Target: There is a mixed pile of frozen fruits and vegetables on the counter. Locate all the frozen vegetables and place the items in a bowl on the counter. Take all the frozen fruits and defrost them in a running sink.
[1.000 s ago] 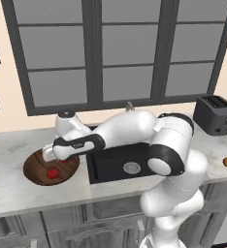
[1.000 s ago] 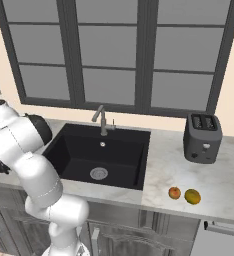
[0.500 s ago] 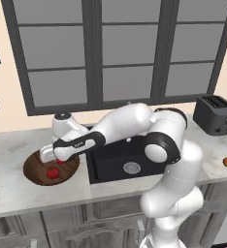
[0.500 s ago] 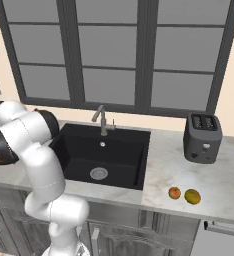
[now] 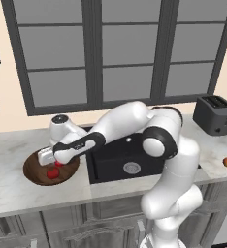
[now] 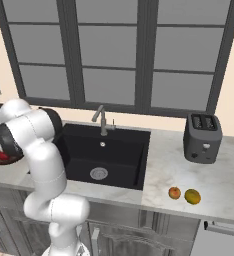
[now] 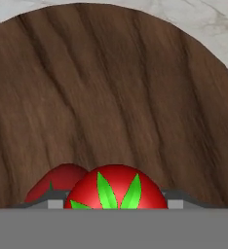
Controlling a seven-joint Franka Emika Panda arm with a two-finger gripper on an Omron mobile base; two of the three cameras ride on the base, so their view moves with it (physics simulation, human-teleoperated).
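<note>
Tool over the wooden bowl, gripping a tomato

Pale marble-look bench (image 5: 8,193) carries a matte black rectangular sink (image 6: 106,155) and, left of it, a wide dark brown wooden bowl (image 5: 35,170). Tool (image 5: 56,163) hangs just above the bowl, narrowed on a smooth round red tomato (image 7: 115,187); a second lumpier red piece (image 5: 52,173) lies inside. Small orange ball (image 6: 174,192) and yellow-green ball (image 6: 192,196) sit right of the sink.

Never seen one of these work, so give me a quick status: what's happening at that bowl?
Gripper over the bowl, shut on a red tomato. Second red piece already in the bowl. Nothing in the way.
</note>
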